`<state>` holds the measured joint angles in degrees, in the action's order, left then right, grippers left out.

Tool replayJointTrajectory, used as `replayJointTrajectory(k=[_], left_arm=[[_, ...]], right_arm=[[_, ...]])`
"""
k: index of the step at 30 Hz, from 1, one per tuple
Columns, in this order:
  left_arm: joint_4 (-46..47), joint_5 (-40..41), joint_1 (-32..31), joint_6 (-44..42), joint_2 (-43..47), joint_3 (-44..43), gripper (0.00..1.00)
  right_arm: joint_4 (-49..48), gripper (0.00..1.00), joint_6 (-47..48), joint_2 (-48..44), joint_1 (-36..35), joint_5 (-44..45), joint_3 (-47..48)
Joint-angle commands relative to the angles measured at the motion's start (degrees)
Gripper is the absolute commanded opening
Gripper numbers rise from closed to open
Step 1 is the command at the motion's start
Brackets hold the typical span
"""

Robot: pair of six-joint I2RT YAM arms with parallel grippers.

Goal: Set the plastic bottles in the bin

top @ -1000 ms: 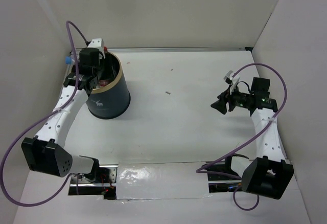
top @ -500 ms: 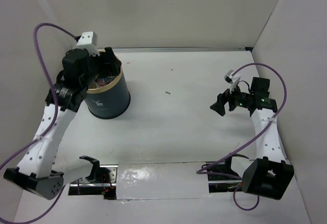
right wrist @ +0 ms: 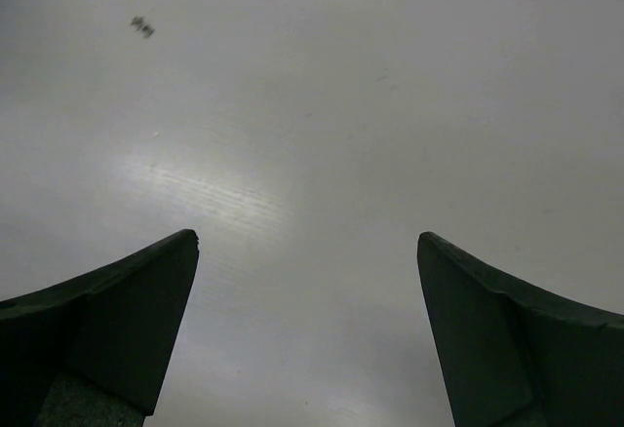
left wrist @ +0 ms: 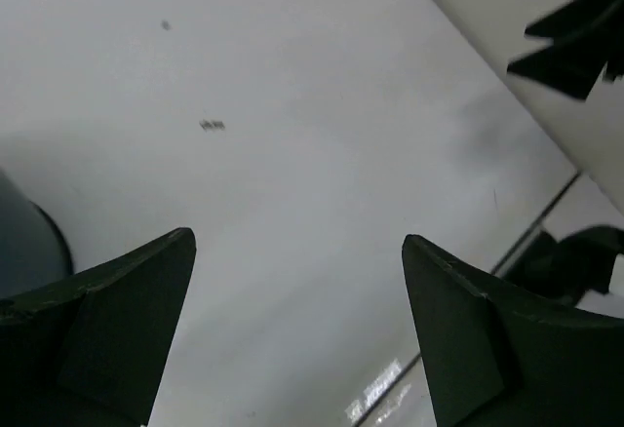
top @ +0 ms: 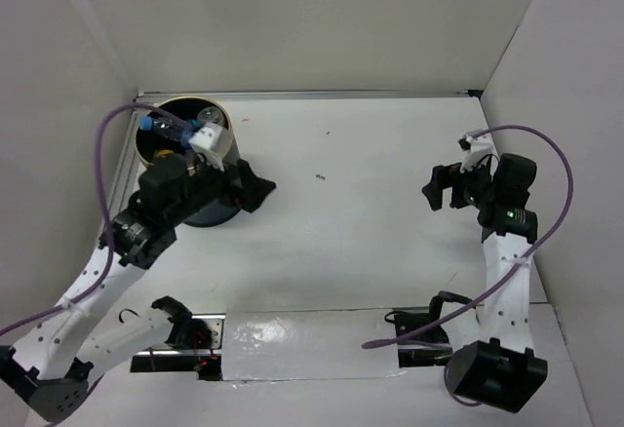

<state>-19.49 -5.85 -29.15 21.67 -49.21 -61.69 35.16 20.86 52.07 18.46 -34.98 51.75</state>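
The bin (top: 195, 100) stands in the desk's (top: 351, 222) far left corner, close to the left wall and back wall. A blue-capped bottle (top: 162, 129) lies in its mouth. The left claw (top: 258, 185), jaws apart and empty, hangs just right of the bin, its arm crossing the bin's near side. The right claw (top: 441, 185), jaws apart and empty, hangs well apart from the bin, its arm reaching out along the right wall. Open desk lies between the claws.

A flat white tabletop (top: 370, 242) is enclosed on three sides by plain off-white panel walls (top: 322, 27); a small dark mark (top: 319, 176) is seen near its middle
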Motion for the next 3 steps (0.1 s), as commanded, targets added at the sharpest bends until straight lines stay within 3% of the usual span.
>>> replayJointTrajectory(k=[1, 3], left_arm=[[9.01, -5.24, -6.42, 2.50, -0.18, 6.91, 1.00], [11.82, -2.25, -8.81, 2.50, -0.18, 8.95, 1.00]], right_arm=[[-7.28, 1.00, -7.50, -5.82, 0.35, 10.89, -2.78], [-8.43, 1.00, -9.08, -7.77, 0.35, 12.74, -3.93]])
